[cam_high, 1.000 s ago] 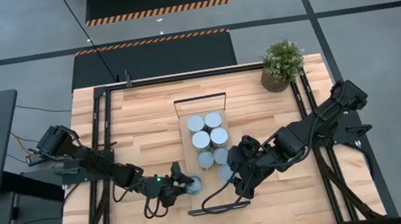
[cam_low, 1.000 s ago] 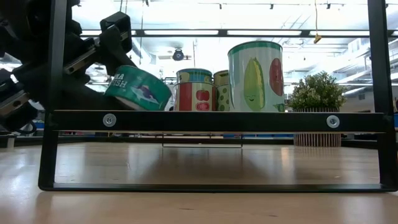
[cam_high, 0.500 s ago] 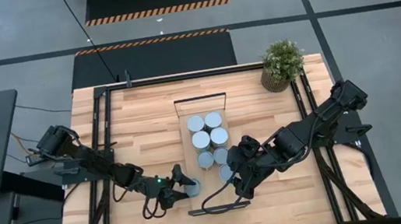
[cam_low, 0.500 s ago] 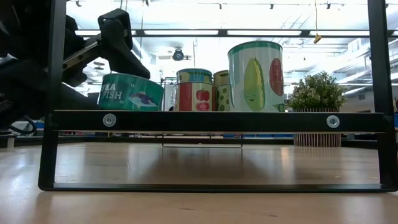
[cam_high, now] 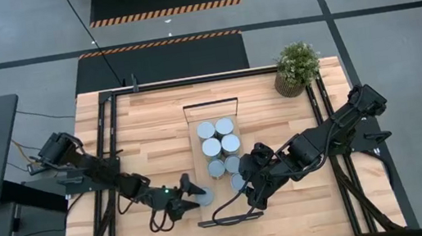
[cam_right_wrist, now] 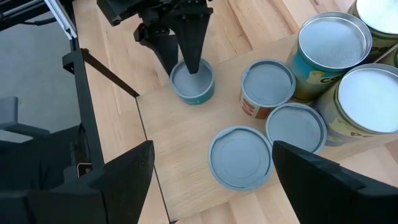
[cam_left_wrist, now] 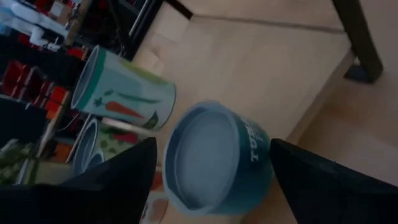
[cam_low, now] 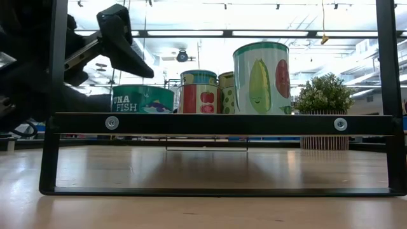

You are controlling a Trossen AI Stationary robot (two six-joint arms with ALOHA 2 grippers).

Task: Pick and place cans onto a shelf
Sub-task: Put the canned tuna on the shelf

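The shelf (cam_high: 198,140) is a light-wood board with black frames at its ends, standing mid-table. Several cans stand upright on it, among them a tall vegetable-print one (cam_low: 261,77). A teal tuna can (cam_high: 205,198) stands upright on its base at the shelf's near left corner; it also shows in the low view (cam_low: 143,100) and the left wrist view (cam_left_wrist: 214,158). My left gripper (cam_high: 193,193) is open, its fingers (cam_right_wrist: 189,40) on either side of the teal can and slightly above it. My right gripper (cam_high: 251,192) is open and empty above the shelf's near right part.
A potted plant (cam_high: 296,67) stands at the table's far right corner. The shelf's near black frame (cam_low: 222,124) crosses the low view. A flat grey-lidded can (cam_right_wrist: 240,157) and a red-sided can (cam_right_wrist: 266,87) stand near the teal one. Bare tabletop (cam_high: 143,136) lies left of the shelf.
My left gripper has turned the teal can, tilted a second ago, until it stands upright on the shelf. It has let go, and its upper finger now stands higher, above the can. My right gripper has kept still.
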